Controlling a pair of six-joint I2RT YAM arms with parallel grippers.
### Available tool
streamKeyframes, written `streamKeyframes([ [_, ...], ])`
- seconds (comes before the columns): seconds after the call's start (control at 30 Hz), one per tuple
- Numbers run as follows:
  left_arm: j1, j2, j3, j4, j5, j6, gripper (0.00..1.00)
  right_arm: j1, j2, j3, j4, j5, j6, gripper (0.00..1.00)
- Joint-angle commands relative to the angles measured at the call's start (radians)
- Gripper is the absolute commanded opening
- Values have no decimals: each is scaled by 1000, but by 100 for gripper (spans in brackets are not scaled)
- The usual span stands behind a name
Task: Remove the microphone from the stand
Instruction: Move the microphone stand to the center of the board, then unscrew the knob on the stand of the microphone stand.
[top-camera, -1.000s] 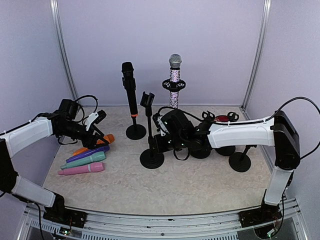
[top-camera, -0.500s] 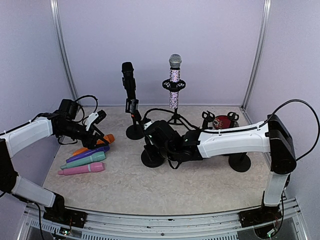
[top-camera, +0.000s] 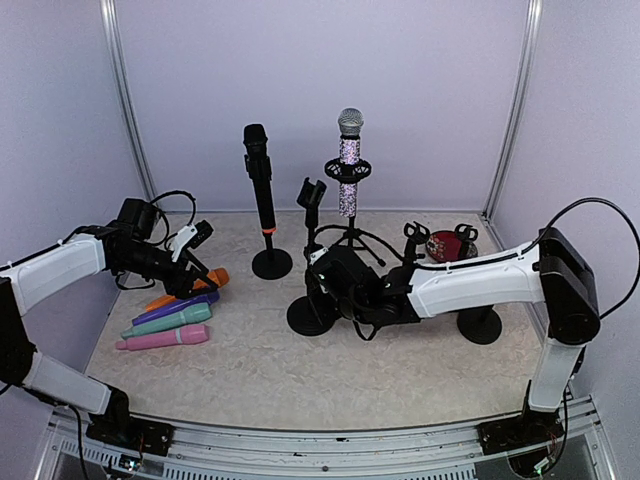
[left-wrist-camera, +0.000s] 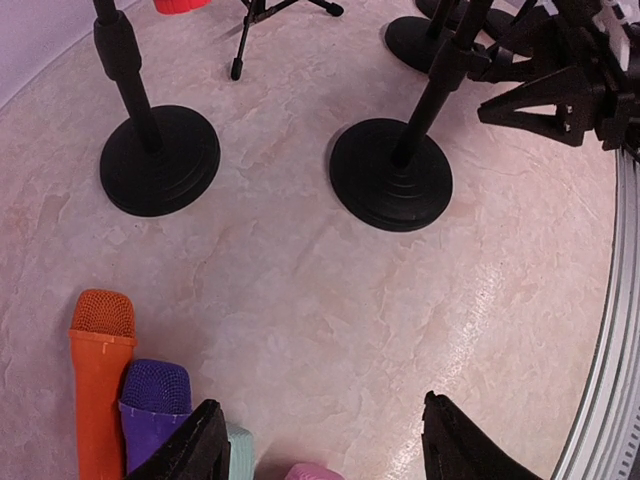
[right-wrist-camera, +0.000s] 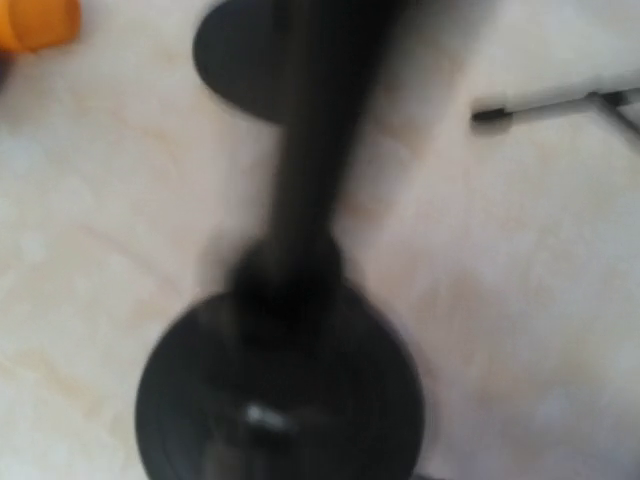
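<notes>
The right gripper (top-camera: 320, 290) sits low against the pole of the empty stand (top-camera: 311, 195), just above its round base. The right wrist view is blurred and shows pole and base, so I cannot tell whether the jaws are spread or closed on the pole. The empty stand is upright, its clip bare at the top.

Behind and left of the empty stand, the black mic (top-camera: 258, 170) sits upright in the rear stand (top-camera: 271, 264), with neither arm touching it. Behind and right of the empty stand, a glitter mic (top-camera: 349, 160) stands in a tripod (top-camera: 352, 238).

Well left of the empty stand, the left gripper (left-wrist-camera: 322, 410) hovers with jaws wide and nothing between them. It is over four mics lying on the table (top-camera: 250, 370): orange (left-wrist-camera: 100, 370), purple (left-wrist-camera: 150, 400), teal (top-camera: 175, 320) and pink (top-camera: 165, 338).
</notes>
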Motion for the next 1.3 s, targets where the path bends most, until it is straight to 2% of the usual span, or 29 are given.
streamKeyframes([
  [0.0, -6, -10, 19, -23, 14, 0, 64, -13, -71, -68, 54, -115, 51, 50],
  [0.13, -7, -13, 18, -24, 12, 0, 64, -52, -175, -152, 141, -204, 115, 59],
  [0.33, -7, -13, 17, -24, 12, 2, 64, -135, -336, -358, 434, -459, 224, 58],
  [0.63, -8, -10, 31, -33, 14, 2, 64, -156, -268, -302, 409, -525, 214, 53],
  [0.8, -8, -9, 33, -39, 13, 4, 64, -155, -197, -238, 339, -499, 184, 48],
  [1.07, -9, -1, 43, -46, 5, 8, 64, -98, -113, -165, 276, -345, 97, 34],
  [1.27, -9, 11, 50, -50, 4, 7, 64, -56, -92, -138, 250, -219, 38, 17],
])
